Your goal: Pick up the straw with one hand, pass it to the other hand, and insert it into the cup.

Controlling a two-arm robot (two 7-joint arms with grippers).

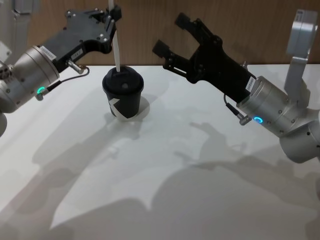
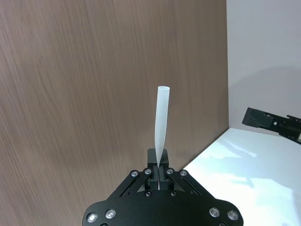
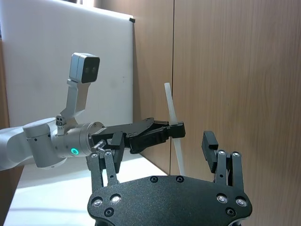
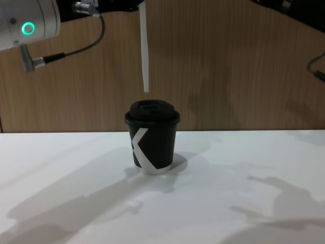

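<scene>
White table (image 1: pixel 165 165), matte, crossed by grey arm shadows; wood-grain wall (image 4: pixel 228 66) behind it.

Left arm (image 1: pixel 27 75), silver-grey with a green ring light, reaching in over the table's far left. Right arm (image 1: pixel 280 107), same build with a blue-lit ring, reaching in from the right.

Right gripper (image 1: pixel 171 35): black, held up to the right of the cup, fingers spread wide with nothing between them (same in the right wrist view (image 3: pixel 162 146)).

Left gripper (image 1: pixel 115 13): black, small white label and silver plug with black cable near the wrist, fingers pinched tight on the straw, high above the cup; seen from behind in its own wrist view (image 2: pixel 159 165).

Cup (image 4: pixel 152 134): small, black paper, white angular mark on the side, black domed lid; upright on the table, left of centre, apart from both grippers.

Straw (image 4: pixel 144 48): thin, straight, white, slightly translucent, held nearly upright. Lower end hanging just above the lid in the chest view, not in it. Open round end visible beyond the fingers (image 2: pixel 161 122).
</scene>
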